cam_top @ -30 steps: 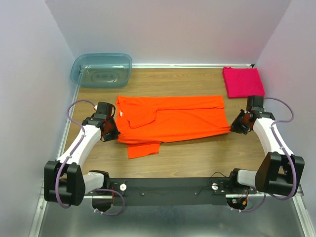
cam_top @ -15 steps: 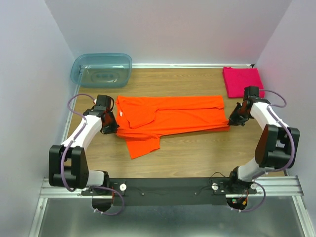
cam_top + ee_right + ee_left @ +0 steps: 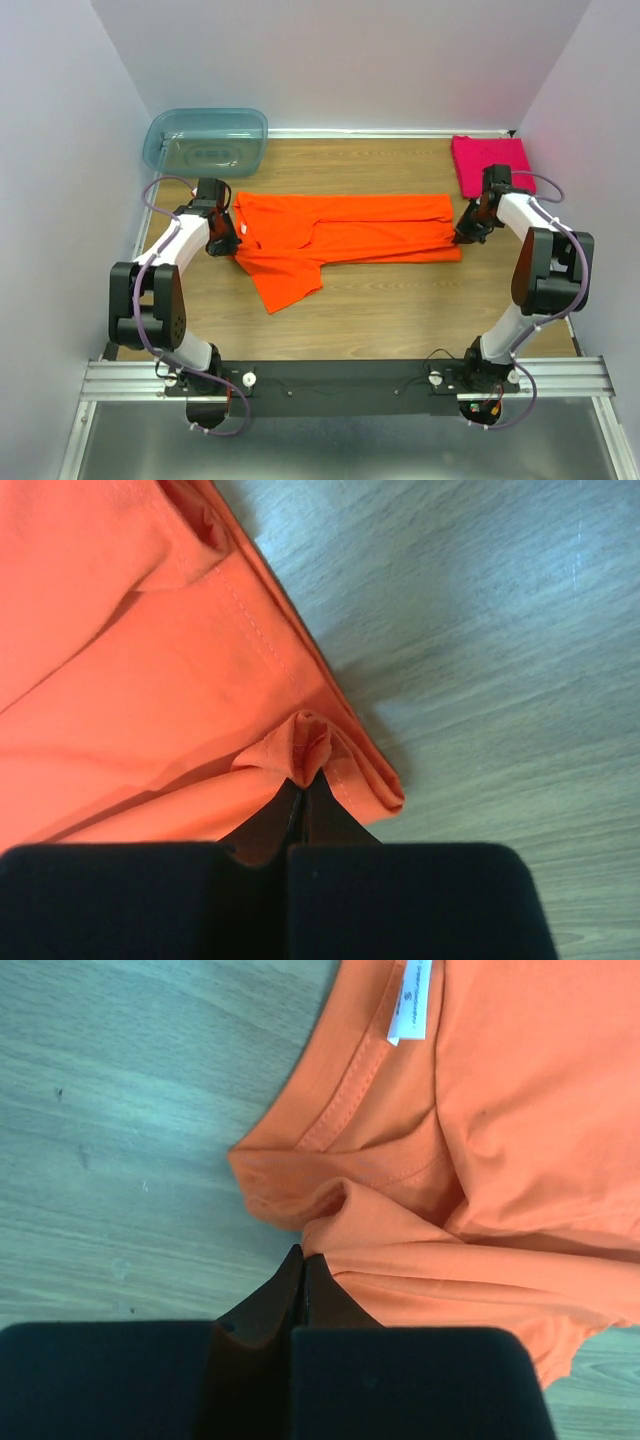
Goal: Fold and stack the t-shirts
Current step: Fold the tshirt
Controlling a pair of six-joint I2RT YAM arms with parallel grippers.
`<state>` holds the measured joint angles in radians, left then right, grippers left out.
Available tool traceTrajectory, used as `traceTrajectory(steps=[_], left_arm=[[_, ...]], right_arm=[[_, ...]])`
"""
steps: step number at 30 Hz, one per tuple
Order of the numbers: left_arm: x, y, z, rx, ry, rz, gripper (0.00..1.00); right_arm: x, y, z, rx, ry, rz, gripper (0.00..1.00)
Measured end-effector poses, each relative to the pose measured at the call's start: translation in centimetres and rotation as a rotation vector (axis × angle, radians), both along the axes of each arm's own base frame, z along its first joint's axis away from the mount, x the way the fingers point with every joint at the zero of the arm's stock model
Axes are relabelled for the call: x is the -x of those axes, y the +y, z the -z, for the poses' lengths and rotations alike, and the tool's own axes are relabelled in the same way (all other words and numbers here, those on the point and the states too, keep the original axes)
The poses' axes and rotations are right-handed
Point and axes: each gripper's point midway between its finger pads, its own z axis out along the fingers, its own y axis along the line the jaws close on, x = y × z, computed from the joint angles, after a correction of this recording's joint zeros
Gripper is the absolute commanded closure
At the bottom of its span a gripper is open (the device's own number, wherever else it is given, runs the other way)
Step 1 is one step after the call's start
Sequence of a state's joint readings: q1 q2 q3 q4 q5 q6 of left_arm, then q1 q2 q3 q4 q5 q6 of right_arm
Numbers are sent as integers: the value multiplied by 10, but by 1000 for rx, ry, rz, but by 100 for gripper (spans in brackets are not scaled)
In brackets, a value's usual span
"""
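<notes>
The orange t-shirt (image 3: 340,235) lies across the middle of the table, folded lengthwise into a band, with one sleeve (image 3: 287,285) sticking out toward the near side. My left gripper (image 3: 226,243) is shut on the shirt's near left edge by the collar (image 3: 345,1080); the pinched cloth bunches at the fingertips (image 3: 303,1256). My right gripper (image 3: 463,233) is shut on the shirt's near right hem corner (image 3: 310,745), which puckers between the jaws. The magenta-pink t-shirt (image 3: 492,165) lies folded square at the far right corner.
A translucent blue-green plastic tub (image 3: 205,140) stands at the far left corner. Walls close in the table on the left, back and right. A black rail (image 3: 330,380) runs along the near edge between the arm bases.
Both grippers have carried the shirt's near edge away from me toward the far edge, narrowing the orange band. The loose sleeve has been dragged along with it.
</notes>
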<state>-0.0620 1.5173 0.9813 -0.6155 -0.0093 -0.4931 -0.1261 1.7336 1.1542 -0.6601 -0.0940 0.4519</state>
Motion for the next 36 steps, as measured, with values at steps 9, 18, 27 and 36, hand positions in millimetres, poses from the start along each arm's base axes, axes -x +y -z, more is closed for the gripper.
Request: traceTrajectory(steps=[9,18,27,36], left_arm=[[-7,1,18,-1,30,-3,76],[-36,1,-7,5,-72,-10,36],[-7,-5,-49,47,-224,-19,14],[76,-59,-12,157,-143,81,31]], right_arm=[[-6,-1,15,-3,13,8,85],[-14,1,6,7,-34,3,29],[-20,82,-73,-23,-277,-232,18],[48,222,-57,-303,-303,-534,37]])
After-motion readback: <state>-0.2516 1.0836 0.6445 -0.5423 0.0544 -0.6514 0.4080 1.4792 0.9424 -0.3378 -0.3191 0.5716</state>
